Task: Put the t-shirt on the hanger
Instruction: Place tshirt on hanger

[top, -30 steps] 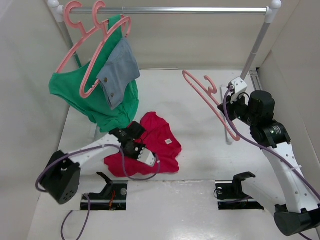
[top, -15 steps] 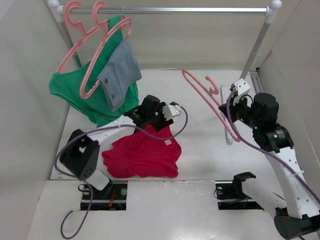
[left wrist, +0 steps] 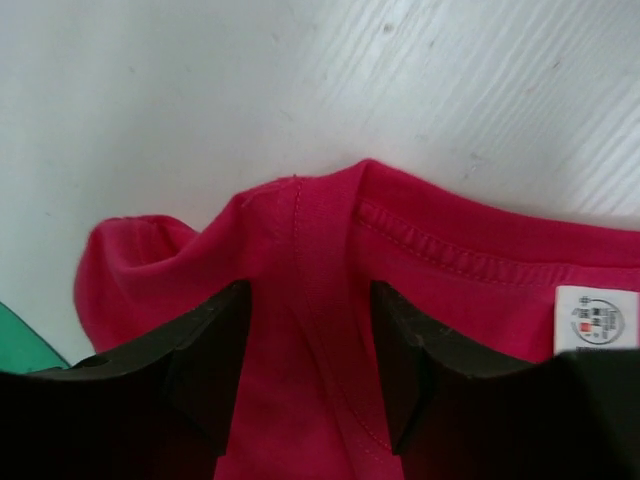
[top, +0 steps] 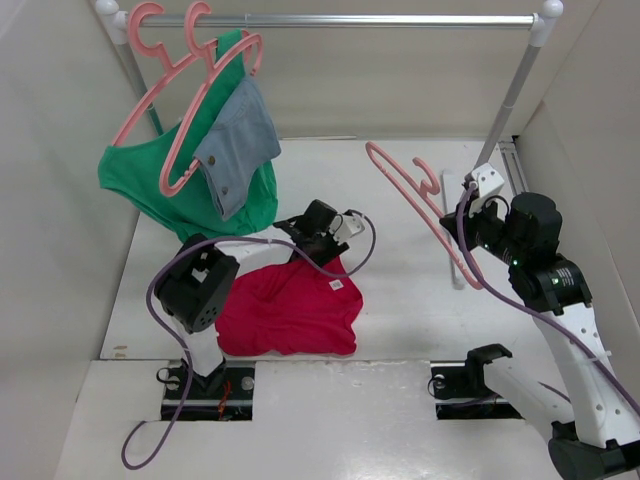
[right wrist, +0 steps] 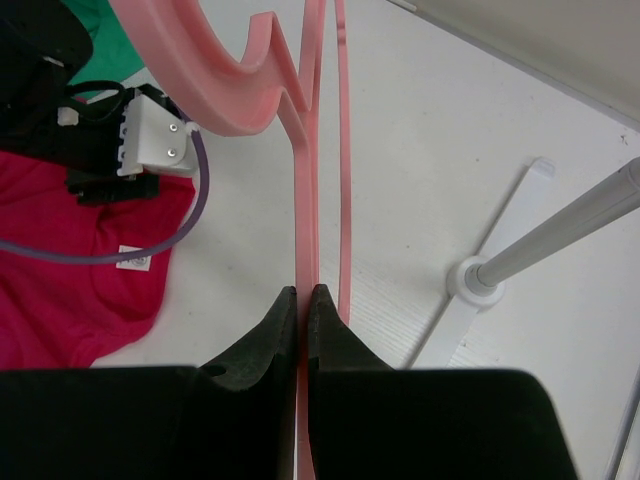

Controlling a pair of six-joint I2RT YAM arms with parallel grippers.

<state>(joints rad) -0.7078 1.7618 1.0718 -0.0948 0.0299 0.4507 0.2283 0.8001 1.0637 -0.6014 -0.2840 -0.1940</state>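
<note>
The white worktop carries a metal clothes rail that spans its far edge; the rail's right post comes down to a foot near the right edge. At the rail's left end hang two pink hangers, one bearing a green garment and the other a grey-blue denim piece, the denim overlapping the green cloth.

The crimson t-shirt lies crumpled on the left half of the worktop, towards the near edge, just beside the bottom of the green garment. Its neck end points to the far side, and the small white label shows inside the collar.

The salmon-pink hanger is up in the air over the right half of the worktop, well apart from the t-shirt, tilted with its hook towards the far side. The right gripper is clamped tight on one thin bar of it, fingers pressed together with the bar between them.

The left gripper sits low on the t-shirt's neck edge. Its jaws stand apart, one finger on each side of a raised fold of collar seam, resting on the cloth without pinching it.
</note>
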